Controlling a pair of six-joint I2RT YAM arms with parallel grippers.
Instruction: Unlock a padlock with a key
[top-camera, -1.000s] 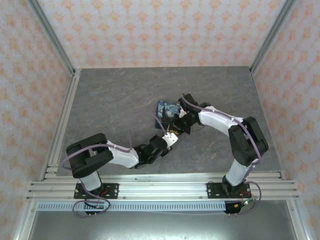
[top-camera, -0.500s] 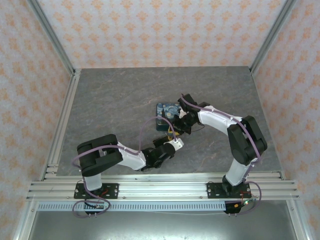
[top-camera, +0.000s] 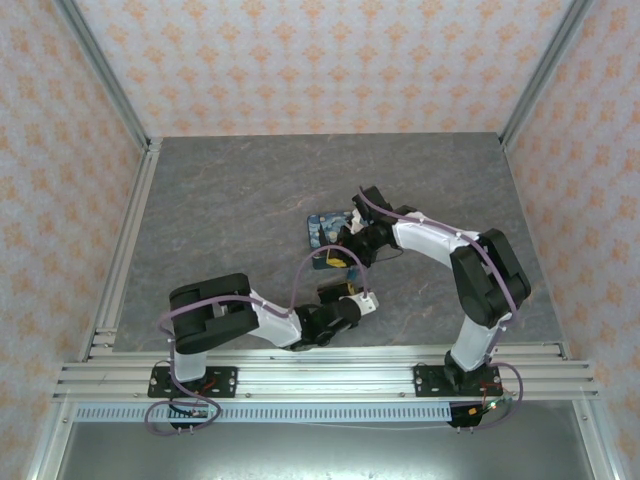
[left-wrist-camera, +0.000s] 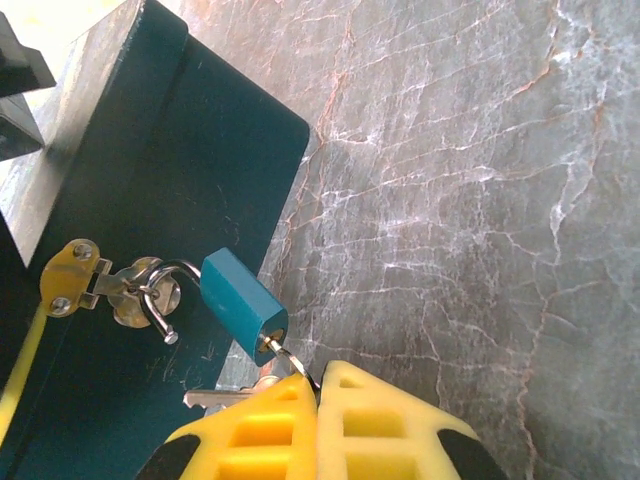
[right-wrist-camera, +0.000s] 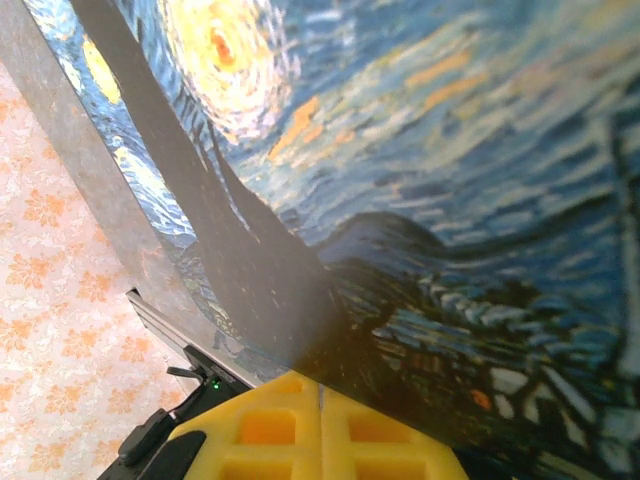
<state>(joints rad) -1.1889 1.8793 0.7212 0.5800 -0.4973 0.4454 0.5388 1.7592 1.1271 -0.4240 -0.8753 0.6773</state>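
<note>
Down on the grey marbled table (top-camera: 220, 200), the painted tin (top-camera: 325, 228) sits near the middle with both arms reaching in to it. From the left wrist, there's the padlock (left-wrist-camera: 243, 305), a little teal block hanging at the tin's dark side wall. Its curved shackle (left-wrist-camera: 160, 300) is hooked through the silver ring of the hasp (left-wrist-camera: 68, 278). One end of that shackle hangs free, clear of the lock body. The key (left-wrist-camera: 270, 345) is in the lock's lower end, showing as a golden stub with a thin wire loop running off it. The loop goes straight into the left gripper (left-wrist-camera: 318, 378), whose yellow fingers are pressed tight together and pinch the key's outer end just below the padlock. A second, silvery key (left-wrist-camera: 222, 398) pokes out sideways beside the left fingertip, lying against the tin. Over on the other side, the right gripper (right-wrist-camera: 320, 385) has its yellow fingers closed flush, nothing but a hairline seam between them. Its tips are right up against the swirling blue-and-yellow night-sky print. Whether they are pressing on the tin or merely beside it, the wrist view does not settle. From above, the right arm curls in from the right onto the tin's near corner, and the left arm comes in low from the front.
</note>
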